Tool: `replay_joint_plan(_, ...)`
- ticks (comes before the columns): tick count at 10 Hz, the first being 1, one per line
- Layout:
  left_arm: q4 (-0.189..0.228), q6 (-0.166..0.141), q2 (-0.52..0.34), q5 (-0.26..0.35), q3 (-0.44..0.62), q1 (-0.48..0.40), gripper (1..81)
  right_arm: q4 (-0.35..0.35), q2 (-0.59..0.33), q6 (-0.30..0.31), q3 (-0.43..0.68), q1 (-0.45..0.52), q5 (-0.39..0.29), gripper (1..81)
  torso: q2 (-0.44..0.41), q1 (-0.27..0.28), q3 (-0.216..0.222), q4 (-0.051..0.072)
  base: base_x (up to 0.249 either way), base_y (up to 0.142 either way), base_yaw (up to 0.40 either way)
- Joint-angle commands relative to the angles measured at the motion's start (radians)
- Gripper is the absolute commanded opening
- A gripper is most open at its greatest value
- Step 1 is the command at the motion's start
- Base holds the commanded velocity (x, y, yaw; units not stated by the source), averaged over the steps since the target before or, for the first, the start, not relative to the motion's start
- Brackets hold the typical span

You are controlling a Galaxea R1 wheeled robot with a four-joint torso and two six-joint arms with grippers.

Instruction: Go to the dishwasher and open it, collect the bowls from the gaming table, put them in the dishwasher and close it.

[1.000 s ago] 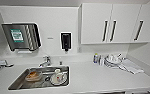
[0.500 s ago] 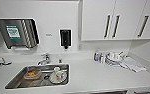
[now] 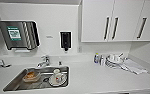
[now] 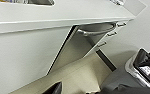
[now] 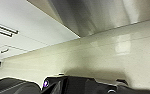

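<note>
The dishwasher [image 4: 94, 37] shows in the left wrist view as a steel-fronted panel under the white counter [image 4: 66, 15], with a bar handle [image 4: 97, 28] across its top. The right wrist view has its brushed steel front [image 5: 103, 15] close above the beige floor [image 5: 96, 55]. I cannot tell whether its door is ajar. The bowls and the gaming table are out of view. Dark parts of my left gripper [image 4: 54, 88] and right gripper [image 5: 66, 85] lie low, near the floor, in front of the cabinets.
On the counter [image 3: 96, 77] are a steel sink [image 3: 13, 83] holding a cup on a saucer [image 3: 57, 77] and an orange-brown container [image 3: 31, 76], a tap [image 3: 44, 61], and dishes with a cloth [image 3: 121, 62]. A towel dispenser [image 3: 18, 35], a soap dispenser [image 3: 65, 40] and wall cupboards [image 3: 116, 20] are above. White drawers [image 4: 112, 33] stand beside the dishwasher.
The whole head picture has shifted a little down, so the camera has moved slightly. Nothing on the counter has changed place.
</note>
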Motion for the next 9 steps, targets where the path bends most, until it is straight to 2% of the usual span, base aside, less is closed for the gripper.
replay_joint_plan(1, 0.016, 0.005, -0.061, 0.06, 0.094, -0.103, 81.1, 0.015, -0.056, 0.022, 0.014, 0.074, -0.033, 81.1, -0.097, 0.063, 0.0, 0.0, 0.0, 0.0, 0.0)
replay_joint_plan(2, 0.016, 0.008, -0.06, 0.089, 0.12, -0.111, 81.1, 0.017, -0.061, 0.025, 0.016, 0.076, -0.03, 81.1, -0.129, 0.082, -0.094, 0.0, 0.0, 0.0, 0.0)
replay_joint_plan(4, 0.016, 0.012, -0.061, 0.098, 0.134, -0.113, 81.1, 0.018, -0.064, 0.033, 0.016, 0.078, -0.025, 81.1, -0.184, 0.116, -0.124, 0.0, 0.0, 0.0, 0.0)
replay_joint_plan(7, 0.016, 0.012, -0.061, 0.098, 0.131, -0.113, 81.1, 0.018, -0.061, 0.034, 0.022, 0.091, -0.027, 81.1, -0.282, 0.179, -0.218, 0.0, 0.0, 0.0, 0.0)
replay_joint_plan(8, 0.016, 0.014, -0.063, 0.098, 0.128, -0.114, 81.1, 0.018, -0.058, 0.033, 0.022, 0.093, -0.025, 81.1, -0.325, 0.206, -0.164, 0.0, 0.0, 0.0, 0.0)
replay_joint_plan(9, 0.016, 0.012, -0.063, 0.098, 0.126, -0.113, 81.1, 0.018, -0.059, 0.033, 0.024, 0.093, -0.025, 81.1, -0.358, 0.228, -0.194, 0.0, 0.0, 0.0, 0.0)
